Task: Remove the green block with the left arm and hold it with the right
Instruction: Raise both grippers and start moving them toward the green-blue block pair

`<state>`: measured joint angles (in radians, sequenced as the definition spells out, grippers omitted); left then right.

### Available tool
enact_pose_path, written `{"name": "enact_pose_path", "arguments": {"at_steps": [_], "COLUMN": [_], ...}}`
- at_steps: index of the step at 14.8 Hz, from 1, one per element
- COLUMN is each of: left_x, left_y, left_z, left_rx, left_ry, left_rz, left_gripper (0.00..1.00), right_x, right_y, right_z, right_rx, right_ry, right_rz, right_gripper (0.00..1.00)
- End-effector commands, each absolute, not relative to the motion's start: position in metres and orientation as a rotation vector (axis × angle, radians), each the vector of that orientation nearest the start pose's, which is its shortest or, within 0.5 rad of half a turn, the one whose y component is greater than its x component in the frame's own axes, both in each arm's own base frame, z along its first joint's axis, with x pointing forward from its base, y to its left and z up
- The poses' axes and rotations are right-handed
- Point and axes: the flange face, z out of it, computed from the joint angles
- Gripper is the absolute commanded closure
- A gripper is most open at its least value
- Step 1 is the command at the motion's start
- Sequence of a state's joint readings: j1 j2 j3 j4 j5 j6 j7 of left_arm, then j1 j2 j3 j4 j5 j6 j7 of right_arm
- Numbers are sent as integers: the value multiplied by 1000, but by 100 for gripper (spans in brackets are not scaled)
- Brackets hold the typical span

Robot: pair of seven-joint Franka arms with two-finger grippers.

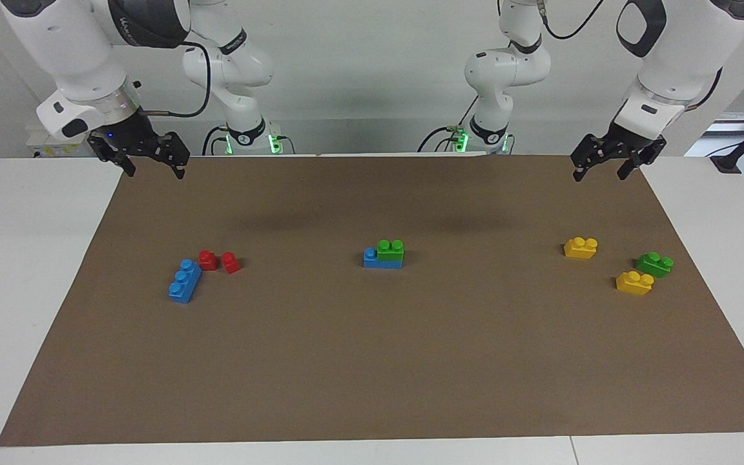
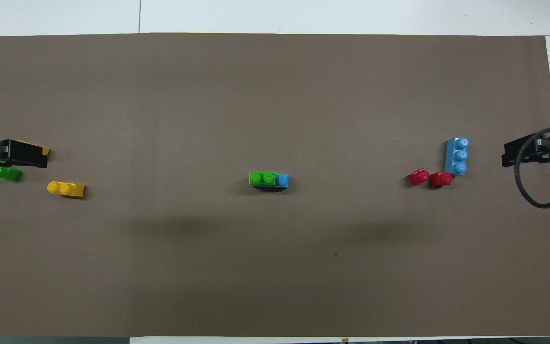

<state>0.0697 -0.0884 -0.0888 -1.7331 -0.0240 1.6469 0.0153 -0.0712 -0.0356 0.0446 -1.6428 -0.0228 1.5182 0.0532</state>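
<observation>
The green block point(image 1: 390, 250) is a two-stud brick stuck on top of a blue brick point(image 1: 372, 260) in the middle of the brown mat point(image 1: 372, 374). In the overhead view the green block point(image 2: 262, 177) covers most of the blue brick point(image 2: 282, 180). My left gripper point(image 1: 601, 173) hangs open and empty over the middle of the mat's end nearest the left arm's base; it also shows in the overhead view point(image 2: 17, 154). My right gripper point(image 1: 155, 170) hangs open and empty over the middle of the end nearest the right arm's base, and it shows in the overhead view point(image 2: 535, 150). Both are well away from the block.
Toward the left arm's end lie two yellow bricks point(image 1: 580, 247) point(image 1: 635, 282) and a second green brick point(image 1: 655, 263). Toward the right arm's end lie a blue three-stud brick point(image 1: 185, 281) and two small red bricks point(image 1: 208, 259) point(image 1: 231, 262).
</observation>
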Motion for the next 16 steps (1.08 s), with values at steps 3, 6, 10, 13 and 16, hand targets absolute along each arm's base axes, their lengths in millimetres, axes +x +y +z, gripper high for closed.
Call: {"name": "enact_pose_path", "arguments": {"at_steps": [3,6,10,13,16], "left_x": [532,532,531,530,529], "left_y": [-13,-13,-16,-16,-15], "left_z": [603,603,606,607,605], "left_rx": [-3152,-3152,-3151,-3151,-3153], "left_ry": [72,72,68,63,27], "left_rz": [5,0,-12,-7,13], "left_gripper": [0,0,0,0,0], "right_x": [532,532,533,539,539], "right_y": [-20,-19,-14,-13,-3], "right_z": [607,608,608,610,608], "right_rx": [-3174,-3173,-3173,-3169,-3108], "right_ry": [128,116,105,244,680], "right_rz": [146,146,136,60,46], "right_gripper": [0,0,0,0,0]}}
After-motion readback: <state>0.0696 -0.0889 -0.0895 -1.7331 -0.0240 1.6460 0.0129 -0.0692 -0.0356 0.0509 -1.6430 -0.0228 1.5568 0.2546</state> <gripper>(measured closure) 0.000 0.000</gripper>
